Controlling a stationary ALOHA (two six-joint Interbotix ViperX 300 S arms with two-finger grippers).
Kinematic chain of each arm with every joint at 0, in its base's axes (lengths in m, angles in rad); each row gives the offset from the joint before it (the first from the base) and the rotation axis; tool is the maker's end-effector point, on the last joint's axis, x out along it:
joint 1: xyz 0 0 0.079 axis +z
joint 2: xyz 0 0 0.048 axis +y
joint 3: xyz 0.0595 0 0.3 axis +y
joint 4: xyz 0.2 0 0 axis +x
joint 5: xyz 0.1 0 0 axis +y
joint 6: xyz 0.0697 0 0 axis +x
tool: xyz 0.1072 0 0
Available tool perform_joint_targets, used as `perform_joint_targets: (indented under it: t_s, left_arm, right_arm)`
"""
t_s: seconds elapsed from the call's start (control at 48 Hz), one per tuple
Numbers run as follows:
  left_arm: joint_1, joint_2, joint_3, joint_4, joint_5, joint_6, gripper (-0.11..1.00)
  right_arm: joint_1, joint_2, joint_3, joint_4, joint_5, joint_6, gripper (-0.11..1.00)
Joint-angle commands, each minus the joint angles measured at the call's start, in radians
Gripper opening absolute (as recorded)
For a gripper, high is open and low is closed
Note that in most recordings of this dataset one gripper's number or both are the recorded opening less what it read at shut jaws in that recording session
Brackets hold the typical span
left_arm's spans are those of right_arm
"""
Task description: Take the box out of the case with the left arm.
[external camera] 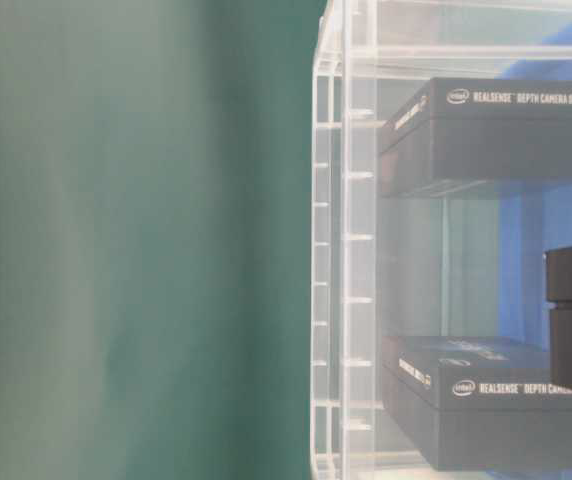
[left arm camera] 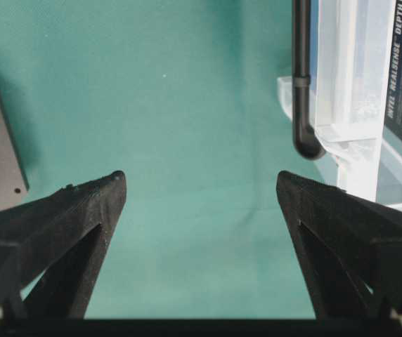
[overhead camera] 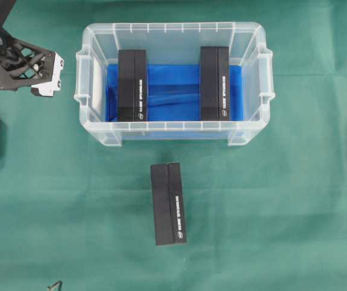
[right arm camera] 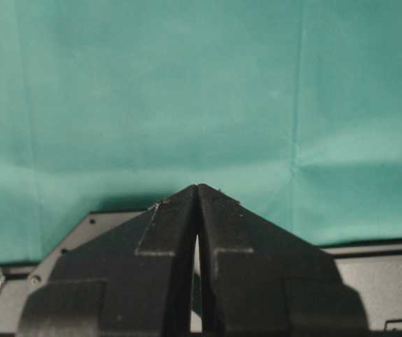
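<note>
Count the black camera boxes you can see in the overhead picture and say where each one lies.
3. Left box and right box sit inside the clear case; the third box lies outside on the green cloth, below the case. None seems hidden.

Green cloth (overhead camera: 270,206) spreads under and all round the case (overhead camera: 173,128), running past every edge of the overhead view, with faint creases and fold lines showing. Black rectangular carton (overhead camera: 168,203) lies flat on the cloth near the case's front wall, apart from it and roughly level with its middle; its long axis points away from the case at a slight tilt, a seam runs down its length, and the white print along one side is too small to read. A thin dark cable end (overhead camera: 55,284) shows well away from the case's front left corner, at the picture's lower edge.
</note>
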Motion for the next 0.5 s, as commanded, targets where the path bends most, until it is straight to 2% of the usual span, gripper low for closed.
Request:
perform_joint_targets:
  t_s: [0.0, 0.479]
  left_arm:
    - [0.003, -0.005, -0.025, 0.002, -0.003, 0.002, 0.88]
    - [0.000, 0.032, -0.058, -0.005, -0.014, 0.002, 0.88]
  right_arm:
    - [0.000, 0.002, -0.015, -0.002, 0.002, 0.000, 0.01]
    - [0.000, 0.002, -0.015, -0.002, 0.002, 0.000, 0.01]
